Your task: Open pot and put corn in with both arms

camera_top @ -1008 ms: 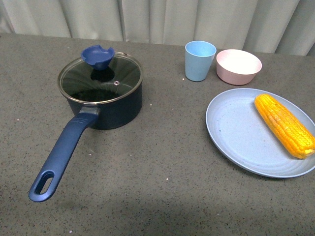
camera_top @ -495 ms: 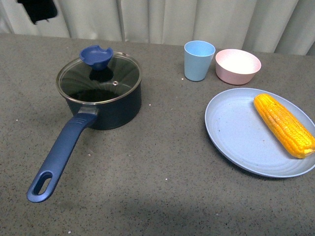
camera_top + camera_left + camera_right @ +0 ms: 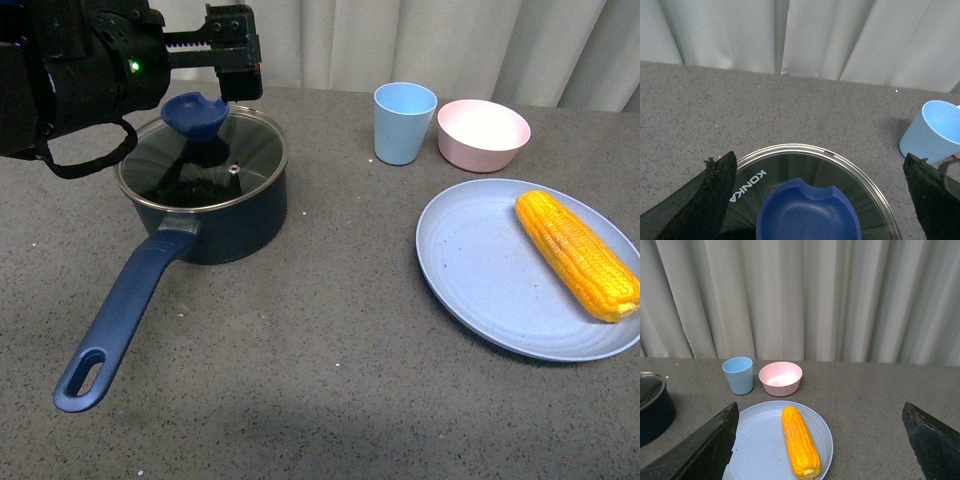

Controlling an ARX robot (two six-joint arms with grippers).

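Left gripper (image 3: 816, 161) hovers over the pot (image 3: 225, 215), fingers (image 3: 715, 195) spread wide either side of the blue knob (image 3: 809, 212) on the lid (image 3: 255, 150), gripping nothing. Right gripper (image 3: 820, 407) gapes empty too; the corn (image 3: 577, 252) lies on a plate (image 3: 470, 290) well right of the pot. Height above the knob is hard to judge, perhaps too high: close early and the fingers pinch air or knock the lid askew.

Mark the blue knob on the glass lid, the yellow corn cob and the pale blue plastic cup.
blue knob on the glass lid (image 3: 195, 112): front view, its cupped top.
yellow corn cob (image 3: 577, 253): front view, mid-length kernels.
pale blue plastic cup (image 3: 404, 130): front view, outer wall.
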